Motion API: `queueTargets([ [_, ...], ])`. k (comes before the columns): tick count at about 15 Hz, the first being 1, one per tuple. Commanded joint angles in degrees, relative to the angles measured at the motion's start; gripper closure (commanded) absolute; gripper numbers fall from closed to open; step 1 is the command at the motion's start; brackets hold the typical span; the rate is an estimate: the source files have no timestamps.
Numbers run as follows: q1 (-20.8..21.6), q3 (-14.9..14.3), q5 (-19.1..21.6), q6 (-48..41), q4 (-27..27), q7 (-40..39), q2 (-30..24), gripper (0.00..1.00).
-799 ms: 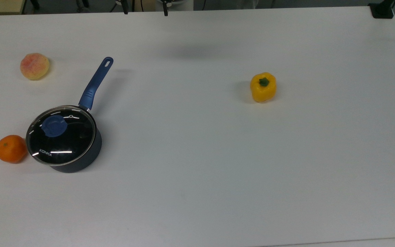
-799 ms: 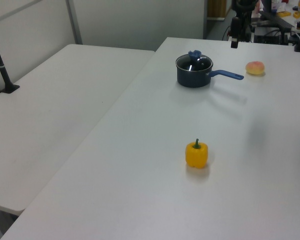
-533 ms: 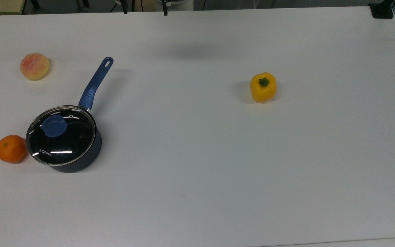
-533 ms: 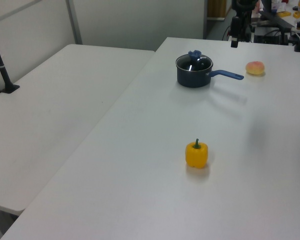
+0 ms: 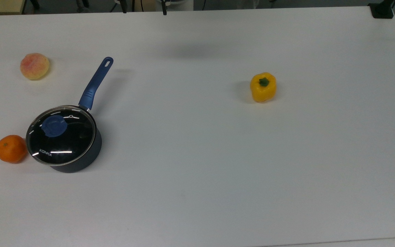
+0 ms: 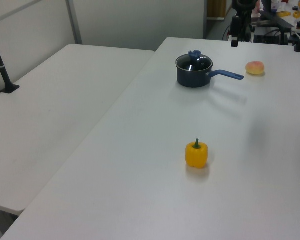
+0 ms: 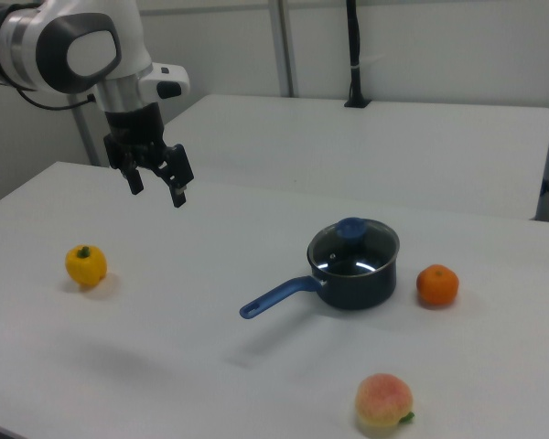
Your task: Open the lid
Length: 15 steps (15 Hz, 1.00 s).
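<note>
A glass lid (image 5: 59,134) with a blue knob (image 5: 54,125) and white "KONKA" lettering sits closed on a dark saucepan (image 5: 81,157) at the top view's left side of a white table (image 5: 218,164). The saucepan's blue handle (image 5: 95,82) angles toward the top view's far edge and slightly to the top view's right. An orange (image 5: 11,148) lies just beside the saucepan on the top view's left, and a peach (image 5: 34,66) lies farther back on the same side, apart from the handle. A yellow bell pepper (image 5: 263,86) stands upright well apart from the saucepan, toward the top view's right.

In the right view, the white robot arm (image 7: 73,46) holds its gripper (image 7: 156,187) in the air above the table, between the bell pepper (image 7: 85,264) at the right view's left and the lid (image 7: 352,245) near the right view's centre. The jaws are spread, with nothing between them, and they point downward at a slight tilt. The gripper is well apart from the lid, and the stretch of table between them is bare. In the left view, the lid (image 6: 194,62) and saucepan (image 6: 192,77) sit at the far end of the table, with the peach (image 6: 255,67) to the left view's right and the bell pepper (image 6: 196,154) nearer the camera. A second white table (image 6: 50,115) adjoins on the left view's left.
</note>
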Motion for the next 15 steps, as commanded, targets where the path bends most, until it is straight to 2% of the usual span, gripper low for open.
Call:
queueTargets([
  [1, 0.5, -0.9, -1.1, -0.3, -0.5, -2.3, 0.2, 0.00],
  [5, -2.4, -1.0, -1.8, -1.0, 5.5, 0.2, 3.8, 0.00],
  [10, -8.4, -1.0, -1.9, 0.0, 17.2, 15.7, 13.9, 0.00],
  [15, -11.7, -1.0, -1.9, 8.9, 19.9, 27.2, 20.9, 0.00],
])
